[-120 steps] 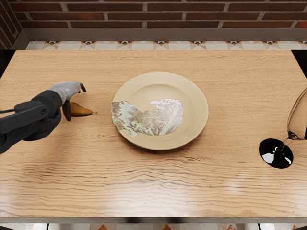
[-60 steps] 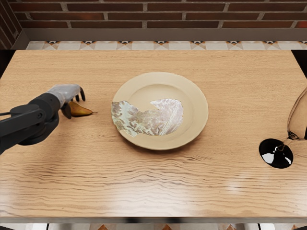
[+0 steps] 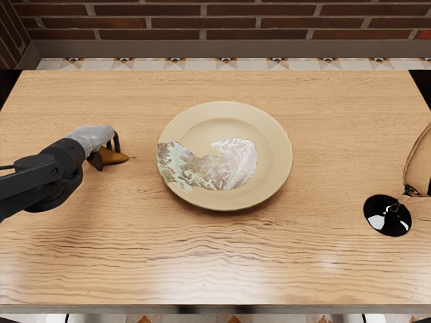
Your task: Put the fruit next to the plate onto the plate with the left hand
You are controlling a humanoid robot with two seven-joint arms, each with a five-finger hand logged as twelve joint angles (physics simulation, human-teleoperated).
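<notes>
My left hand (image 3: 94, 138) is curled down around the thick end of the pear (image 3: 113, 158), fingers behind it and thumb in front. The pear lies on the table (image 3: 202, 256), just left of the plate (image 3: 222, 111).

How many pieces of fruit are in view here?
1. A brown pear lies left of the plate, apart from it, its left end covered by the left hand. The hand could hide something smaller.
</notes>
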